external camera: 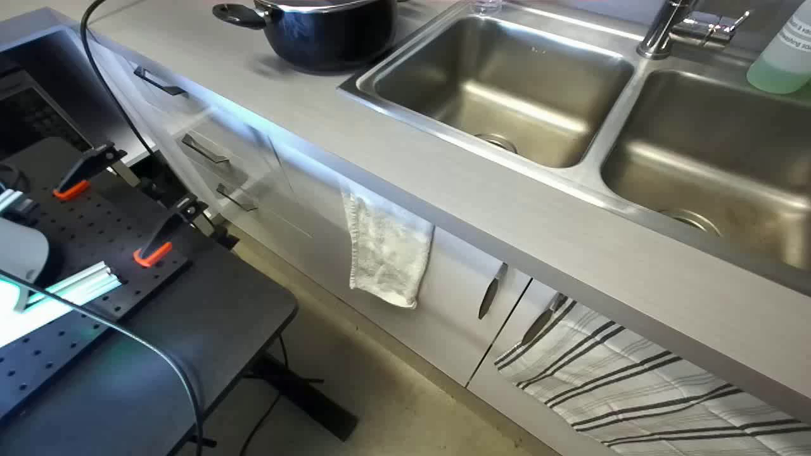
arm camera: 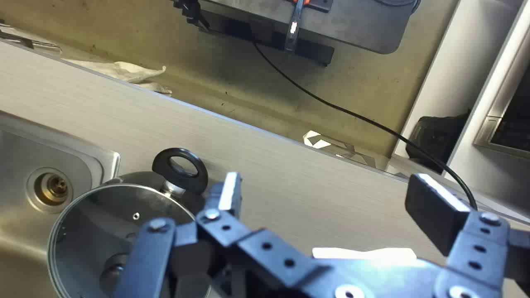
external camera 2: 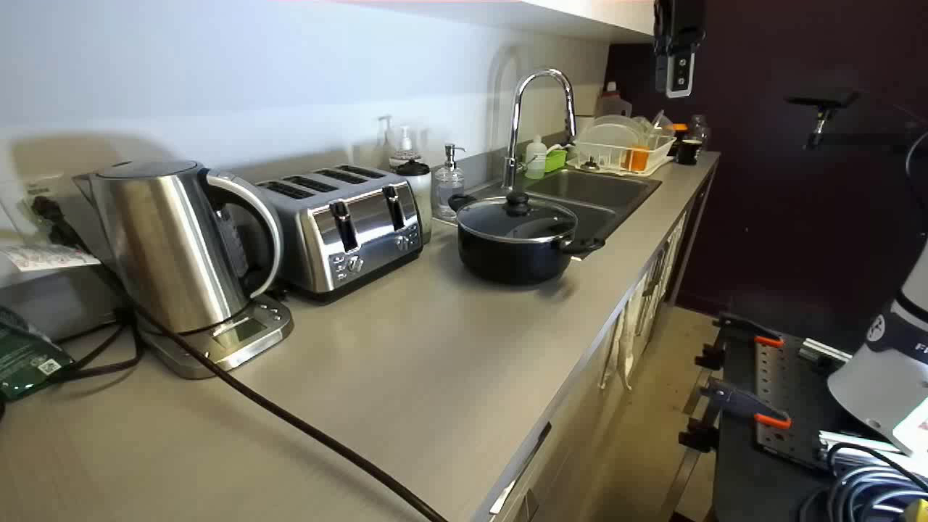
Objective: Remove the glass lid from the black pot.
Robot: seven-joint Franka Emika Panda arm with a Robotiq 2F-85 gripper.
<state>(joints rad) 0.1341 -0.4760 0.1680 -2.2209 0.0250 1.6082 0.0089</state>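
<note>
Through the wrist view I saw my gripper [arm camera: 331, 200] spread wide, partly hiding the glass lid [arm camera: 99, 231], which sat on the black pot [external camera: 329, 38]; an exterior view cropped the pot's top.

the top edge of an exterior view crops the black pot [external camera: 329, 37]. lower left in the wrist view, the gripper [arm camera: 325, 198] hides part of the glass lid [arm camera: 97, 231], and the bottom edge cuts off more. far left in an exterior view, a green packet [external camera 2: 29, 362] is cut off, too small to read.
</note>
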